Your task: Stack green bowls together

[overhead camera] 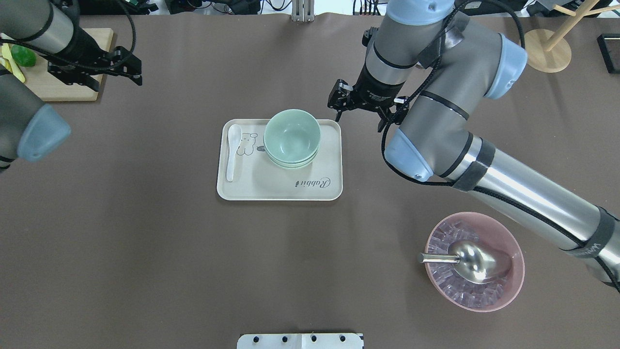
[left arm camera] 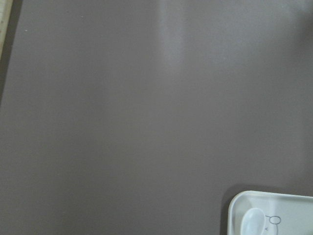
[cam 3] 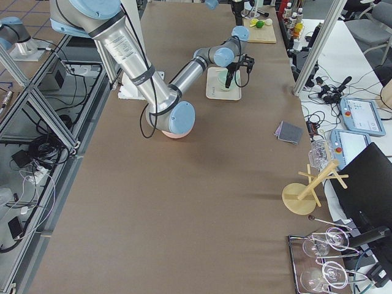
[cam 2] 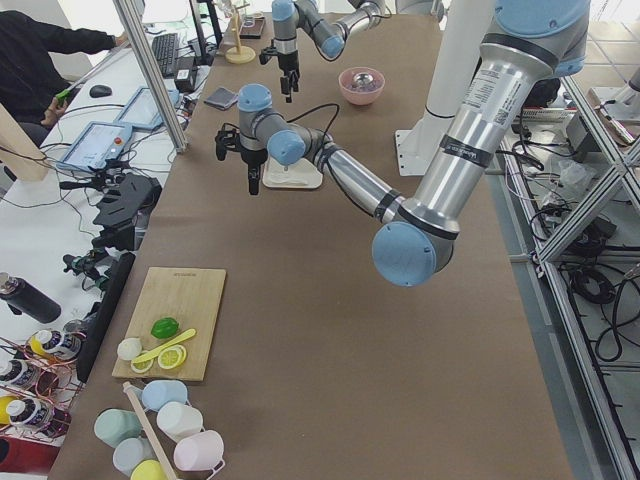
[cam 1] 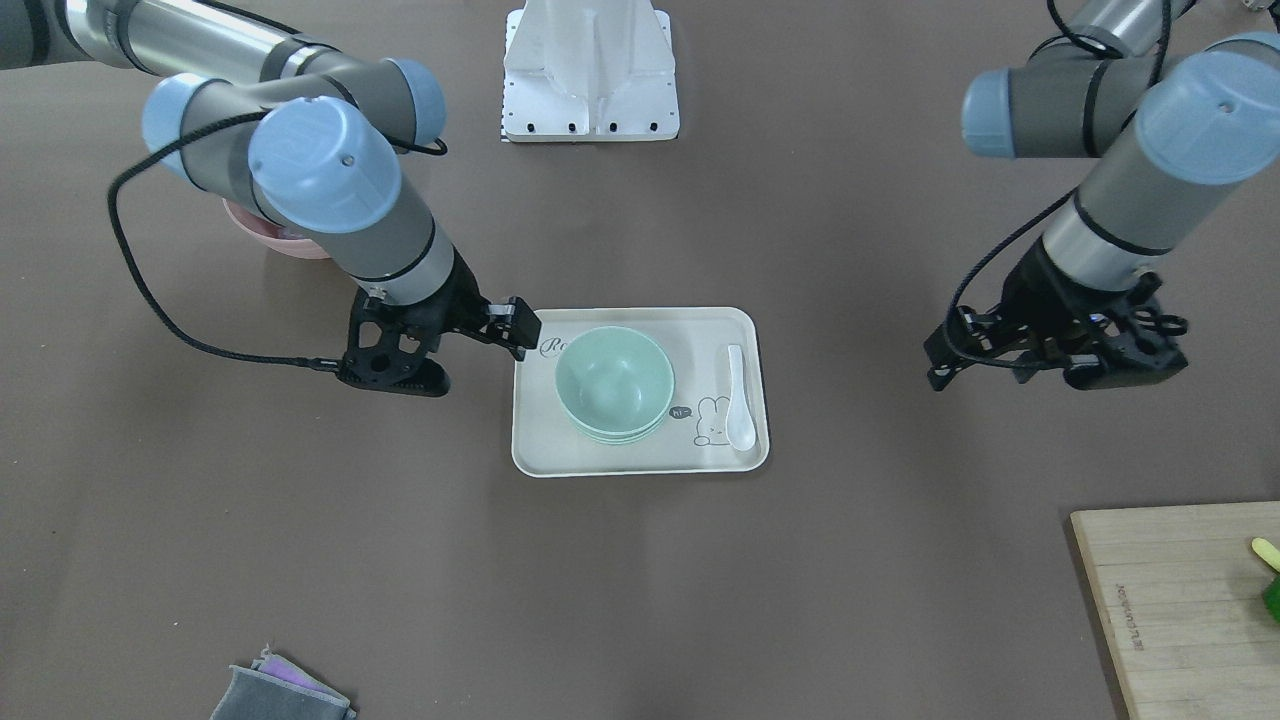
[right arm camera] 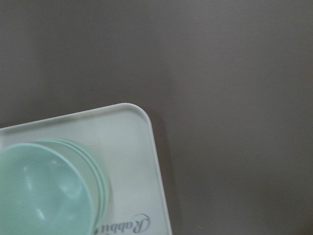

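The green bowls (overhead camera: 292, 138) sit nested in one stack on the cream tray (overhead camera: 281, 186) at the table's middle; they also show in the front view (cam 1: 614, 383) and the right wrist view (right arm camera: 46, 191). My right gripper (overhead camera: 361, 114) hangs open and empty above the table just beyond the tray's far right corner, apart from the stack. My left gripper (overhead camera: 116, 80) is open and empty far to the left, near the wooden board. Neither wrist view shows its own fingers.
A white spoon (overhead camera: 232, 150) lies on the tray's left side. A pink bowl (overhead camera: 474, 261) with ice cubes and a metal scoop stands at the near right. A wooden cutting board (overhead camera: 58, 72) with fruit lies at the far left. A grey cloth (cam 1: 280, 690) lies at the far edge.
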